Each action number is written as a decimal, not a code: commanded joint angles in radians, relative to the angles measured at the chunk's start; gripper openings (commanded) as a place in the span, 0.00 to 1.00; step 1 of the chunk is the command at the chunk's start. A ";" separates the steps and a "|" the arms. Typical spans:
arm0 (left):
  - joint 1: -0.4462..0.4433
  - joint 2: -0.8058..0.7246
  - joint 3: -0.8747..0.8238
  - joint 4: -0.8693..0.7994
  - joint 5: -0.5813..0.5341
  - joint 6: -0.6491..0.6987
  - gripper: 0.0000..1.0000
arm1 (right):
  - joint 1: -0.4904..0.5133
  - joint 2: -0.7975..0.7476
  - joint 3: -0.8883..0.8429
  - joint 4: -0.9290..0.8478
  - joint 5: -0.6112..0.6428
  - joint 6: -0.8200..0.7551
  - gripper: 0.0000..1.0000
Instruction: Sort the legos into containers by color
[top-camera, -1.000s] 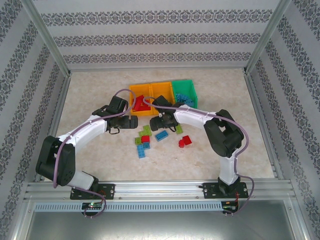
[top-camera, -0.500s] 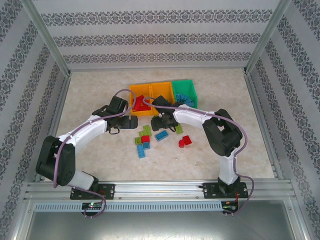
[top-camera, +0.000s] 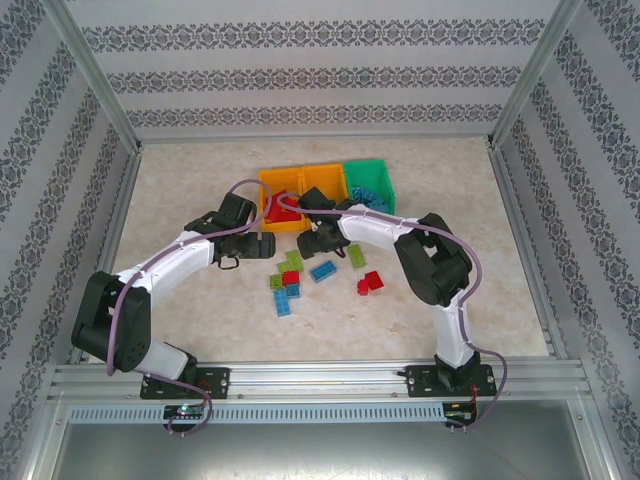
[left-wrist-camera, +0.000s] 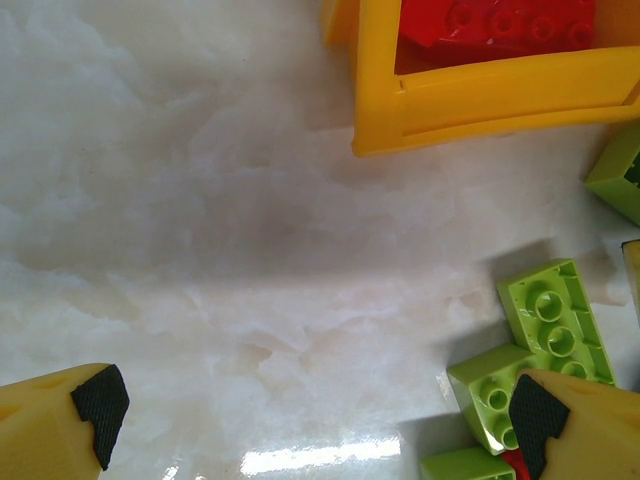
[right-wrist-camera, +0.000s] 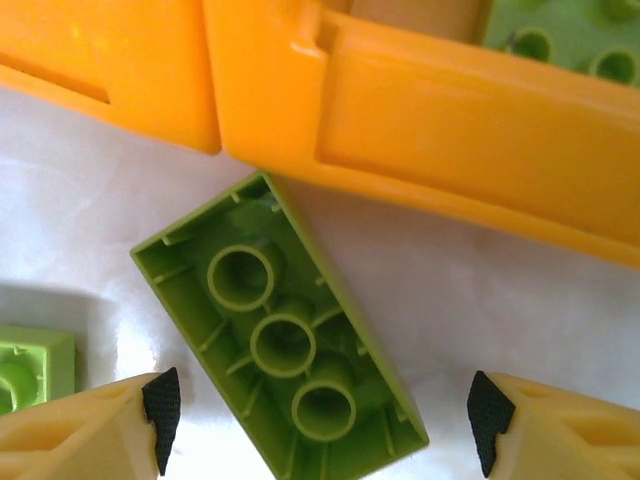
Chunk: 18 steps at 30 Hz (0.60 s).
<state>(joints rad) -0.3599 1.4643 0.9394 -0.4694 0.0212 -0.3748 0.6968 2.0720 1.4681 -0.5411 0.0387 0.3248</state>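
The lime brick (right-wrist-camera: 280, 345) is lying underside up on the desk (right-wrist-camera: 90, 190), slanting from the middle of the right wrist frame to its lower edge. Its upper corner is sitting just beside, perhaps touching, the front of the middle orange bin (right-wrist-camera: 450, 130). The right jaws are standing wide apart, hanging either side of its lower end and gripping nothing. The brick is looking light, rigid and glossy, so it is probably going to slip under a skewed pinch. The two long side walls are offering the best hold, which is calling for a wrist turn, since the brick is lying diagonal to the jaws. A second lime brick (right-wrist-camera: 30, 370) is crowding the left fingertip at the lower left. In the left wrist frame, the left jaws are also spread wide and empty over bare desk. The left orange bin (left-wrist-camera: 480, 95), with red bricks (left-wrist-camera: 500, 20) in it, is sitting at the upper right, and loose lime bricks (left-wrist-camera: 555, 320) are lying at the lower right. From above, the green bin (top-camera: 365, 163) is standing upper right of the loose pile (top-camera: 290, 280).
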 joint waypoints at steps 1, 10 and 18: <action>-0.009 -0.003 -0.014 0.019 -0.021 -0.006 1.00 | 0.008 0.024 0.042 -0.015 0.033 -0.040 0.75; -0.008 -0.005 -0.016 0.015 -0.024 -0.007 1.00 | 0.009 0.047 0.067 -0.022 0.036 -0.068 0.59; -0.008 -0.007 -0.016 0.015 -0.027 -0.004 1.00 | 0.013 0.010 0.008 -0.033 0.031 -0.091 0.29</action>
<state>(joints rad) -0.3599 1.4643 0.9340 -0.4694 0.0139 -0.3748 0.6979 2.0975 1.5131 -0.5423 0.0551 0.2520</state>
